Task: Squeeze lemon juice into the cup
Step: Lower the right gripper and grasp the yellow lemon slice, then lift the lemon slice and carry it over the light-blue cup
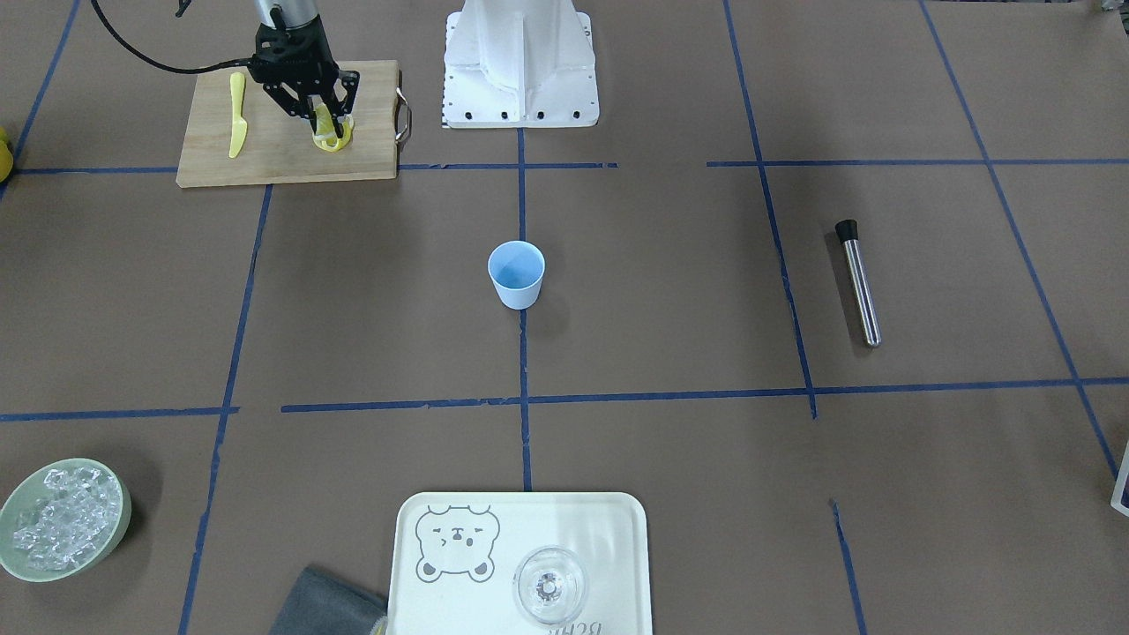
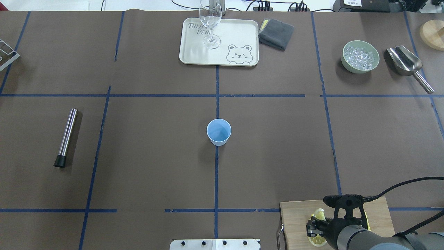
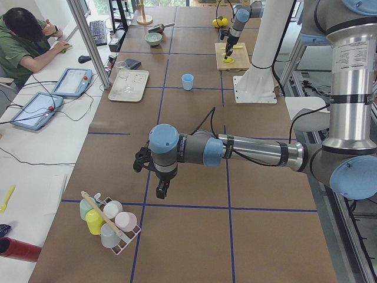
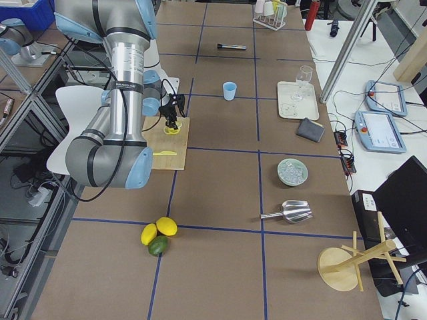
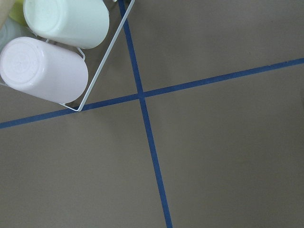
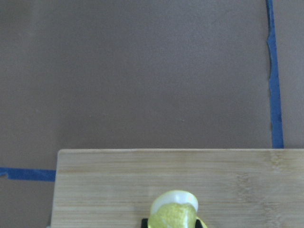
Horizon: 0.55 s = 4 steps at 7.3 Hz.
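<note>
The right gripper (image 1: 325, 119) is closing on a lemon piece (image 6: 174, 211), with yellow rind and pale grainy flesh, on edge over the wooden cutting board (image 1: 282, 163), probably to carry it. The small light-blue plastic cup (image 1: 517, 273) stands upright, well apart from the board. Whether the left gripper (image 3: 159, 187) is spread or closed, I cannot tell.
</note>
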Each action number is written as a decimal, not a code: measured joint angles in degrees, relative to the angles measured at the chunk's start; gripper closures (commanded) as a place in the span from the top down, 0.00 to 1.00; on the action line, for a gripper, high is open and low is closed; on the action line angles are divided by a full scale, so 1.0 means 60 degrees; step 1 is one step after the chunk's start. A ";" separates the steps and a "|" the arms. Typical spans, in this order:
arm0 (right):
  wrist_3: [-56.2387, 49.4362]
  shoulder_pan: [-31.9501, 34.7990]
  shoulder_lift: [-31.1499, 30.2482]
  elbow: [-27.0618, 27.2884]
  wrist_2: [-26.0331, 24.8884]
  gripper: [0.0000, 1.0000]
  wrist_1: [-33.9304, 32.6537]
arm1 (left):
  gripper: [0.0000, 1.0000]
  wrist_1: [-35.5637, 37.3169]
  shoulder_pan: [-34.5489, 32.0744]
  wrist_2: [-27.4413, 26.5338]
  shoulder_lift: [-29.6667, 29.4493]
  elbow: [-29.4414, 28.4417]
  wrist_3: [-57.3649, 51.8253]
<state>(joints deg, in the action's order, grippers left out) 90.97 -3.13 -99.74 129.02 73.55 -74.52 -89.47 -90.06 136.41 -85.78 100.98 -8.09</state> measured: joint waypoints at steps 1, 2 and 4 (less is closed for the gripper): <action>-0.0001 0.0097 -0.0009 0.0107 0.0001 0.21 -0.0009 | 1.00 0.0000 -0.0002 0.0000 0.0000 -0.0001 0.0000; 0.0000 0.0184 -0.0001 0.0256 0.0009 0.21 -0.0101 | 1.00 0.0000 -0.0004 0.0000 0.0005 -0.0008 0.0000; -0.0004 0.0505 0.0427 0.0798 0.0339 0.21 -0.1150 | 1.00 0.0000 -0.0004 0.0000 0.0007 -0.0013 0.0000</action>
<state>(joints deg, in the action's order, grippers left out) 90.95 -0.10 -97.17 133.81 75.59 -81.42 -89.47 -90.09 136.41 -85.75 100.91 -8.09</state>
